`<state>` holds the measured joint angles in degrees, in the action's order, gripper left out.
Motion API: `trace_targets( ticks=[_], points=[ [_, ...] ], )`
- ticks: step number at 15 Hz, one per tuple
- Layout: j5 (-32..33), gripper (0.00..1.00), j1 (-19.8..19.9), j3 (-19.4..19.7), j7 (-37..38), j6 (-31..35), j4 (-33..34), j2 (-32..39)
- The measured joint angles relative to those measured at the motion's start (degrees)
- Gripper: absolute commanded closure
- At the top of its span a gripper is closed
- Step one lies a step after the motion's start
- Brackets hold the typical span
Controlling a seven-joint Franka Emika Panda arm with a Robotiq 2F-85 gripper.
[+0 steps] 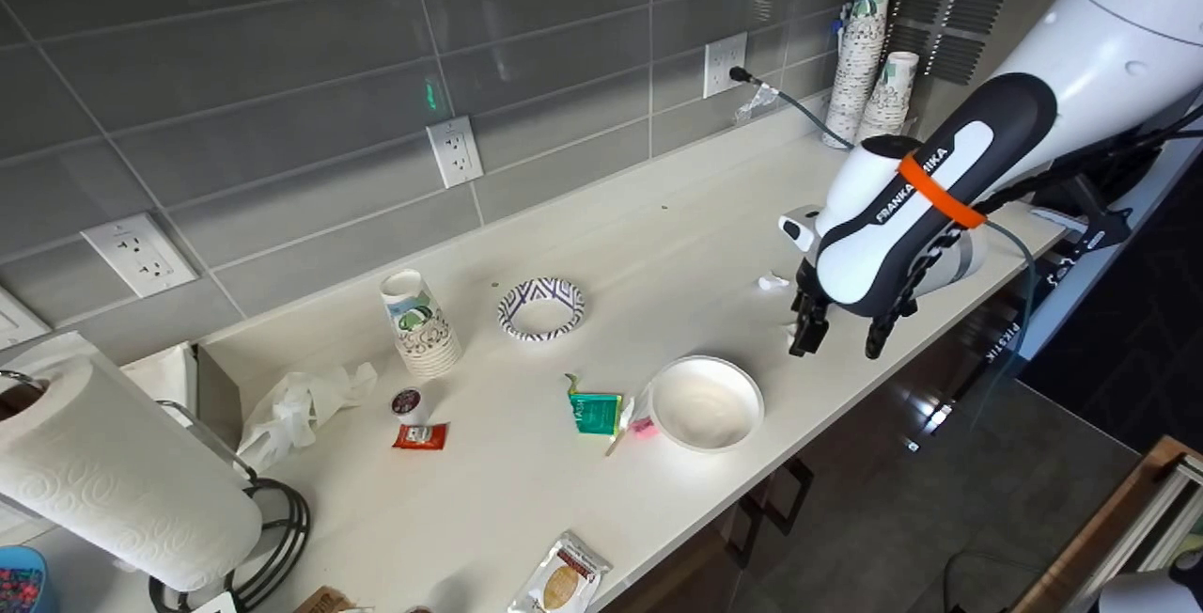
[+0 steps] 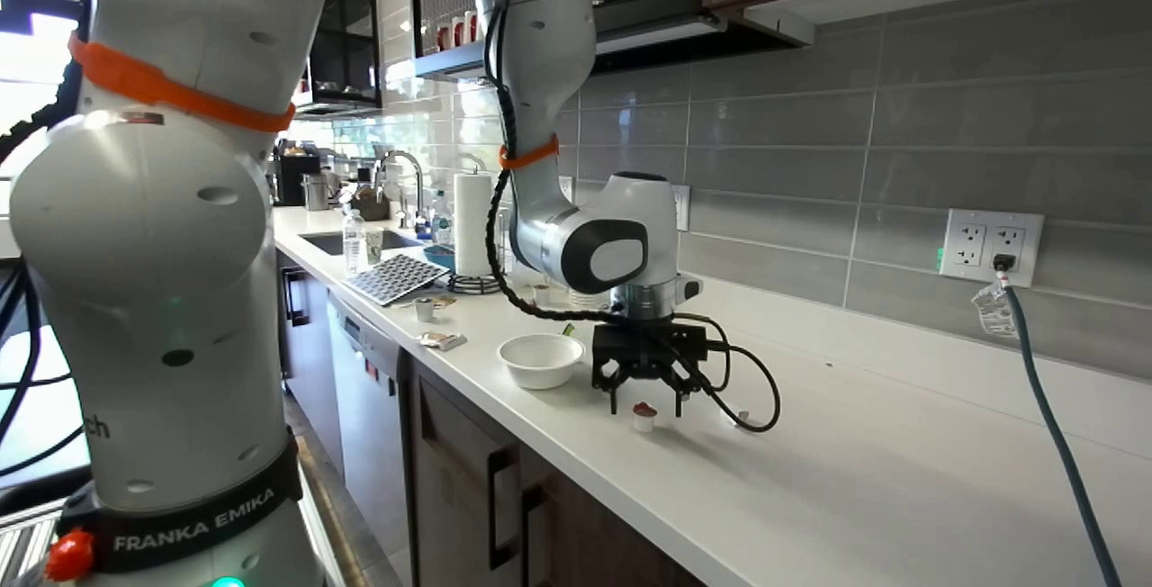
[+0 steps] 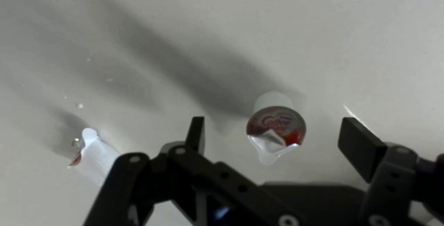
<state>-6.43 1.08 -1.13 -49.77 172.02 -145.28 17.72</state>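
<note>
Two black fingers (image 3: 198, 132) stand wide apart in the lower half of the wrist view, with nothing clasped in the gripper (image 2: 646, 402). Between them, right of centre, a Coffee-mate creamer cup (image 3: 275, 125) rests on the white countertop (image 3: 347, 45), touching neither. Its foil lid (image 3: 277, 119) is partly peeled, a pale flap (image 3: 270, 150) hanging toward the bottom of the frame. A crumpled white scrap (image 3: 99, 160) lies at lower left, well apart from the cup. In both exterior views a white bowl (image 2: 540, 377) sits left of the gripper, near it.

The cup looks light, so a finger meeting it off centre could shove or tip it. Too firm a squeeze would probably buckle the thin wall; whether liquid remains inside is hidden, but the opened seal would let any escape. The flap might catch under a finger and twist the cup. A low swing leftward risks bumping the bowl, and the looped black cable (image 2: 778, 396), right of the gripper in an exterior view, could drag the scrap.
</note>
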Motion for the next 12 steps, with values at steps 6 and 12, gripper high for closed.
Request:
trace_targets(
  ticks=[6,12],
  points=[
    [7.3,0.02,2.7,-0.7,4.5,0.0,1.6,1.7],
    [10.9,0.11,3.2,-1.2,7.2,0.0,2.1,1.7]
  ],
)
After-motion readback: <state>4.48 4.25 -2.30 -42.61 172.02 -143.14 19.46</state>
